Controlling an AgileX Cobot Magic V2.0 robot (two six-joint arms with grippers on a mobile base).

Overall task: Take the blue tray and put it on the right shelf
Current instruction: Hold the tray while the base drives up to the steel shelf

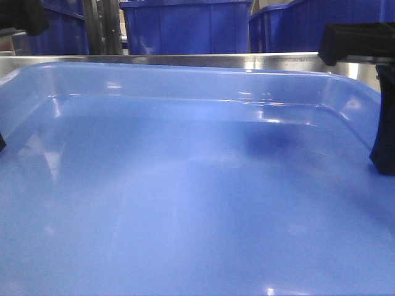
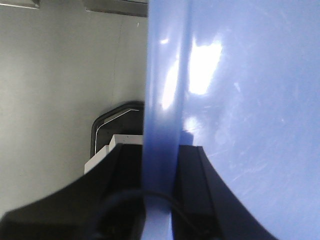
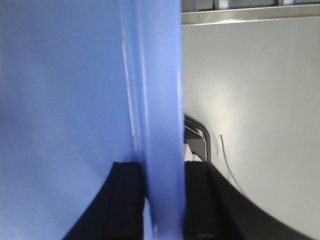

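Closest to the camera, a big shallow light-blue plastic tray (image 1: 197,203) with rounded corners is seen, and nearly the whole front view is filled by it. Its shiny inside is turned upward.

The tray's left rim is pinched by the left gripper (image 2: 160,165). One black finger (image 2: 120,170) is pressed on one side of the rim, and the other finger is pressed on the other side. The tray's right rim is pinched the same way by the right gripper (image 3: 162,175), with a black finger (image 3: 125,185) on each side of the rim. Both grippers are clamped onto the tray, one at each end, and the tray is stretched between them.

Just behind the tray's far rim, the broad shiny steel front rail (image 1: 185,60) of the metal shelf (image 1: 352,69) is seen running across. Whether the rim is touching the rail cannot be told. Deep dark-blue plastic bins (image 1: 185,28) are lined up behind the rail.

Beside the tray's ends, a pale grey flat surface (image 2: 60,75) is shown in both wrist views. Whether the tray is resting on it cannot be told.
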